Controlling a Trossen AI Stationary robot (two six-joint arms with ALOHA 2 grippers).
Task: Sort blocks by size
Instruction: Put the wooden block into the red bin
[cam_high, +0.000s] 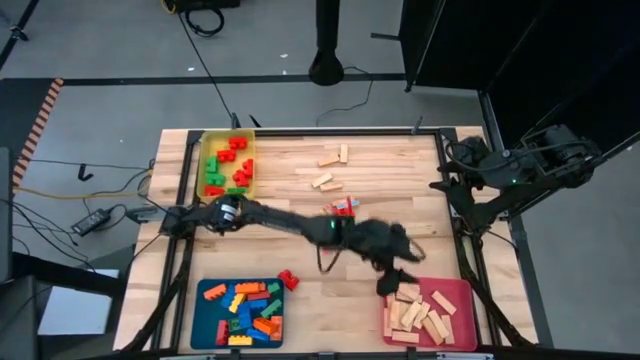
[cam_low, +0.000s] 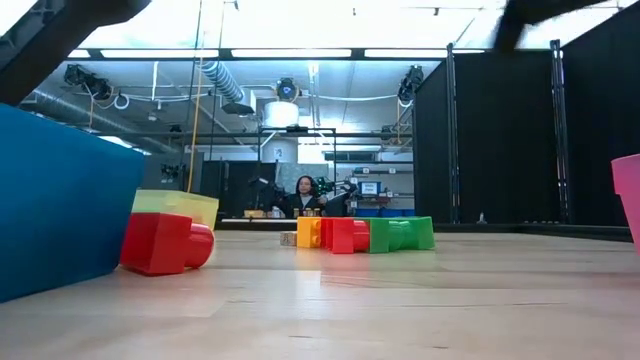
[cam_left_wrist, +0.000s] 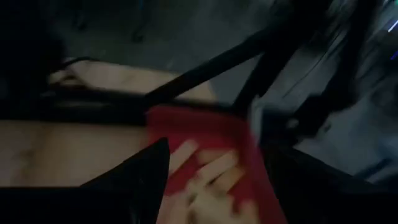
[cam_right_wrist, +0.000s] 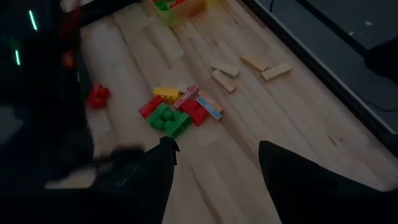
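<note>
On the wooden table (cam_high: 300, 195), loose blocks (cam_right_wrist: 177, 109) lie scattered, perhaps five.

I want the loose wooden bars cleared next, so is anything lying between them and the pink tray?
Yes. The left arm stretches across the table, its gripper at the pink tray, and the mixed brick pile lies between the wooden bars and that tray.

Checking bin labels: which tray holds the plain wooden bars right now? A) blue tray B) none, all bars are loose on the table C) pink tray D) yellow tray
C: in the high view the pink tray at the table's near right corner is filled with pale wooden bars, with the left gripper at its edge; a few more bars lie loose near the far edge.
</note>
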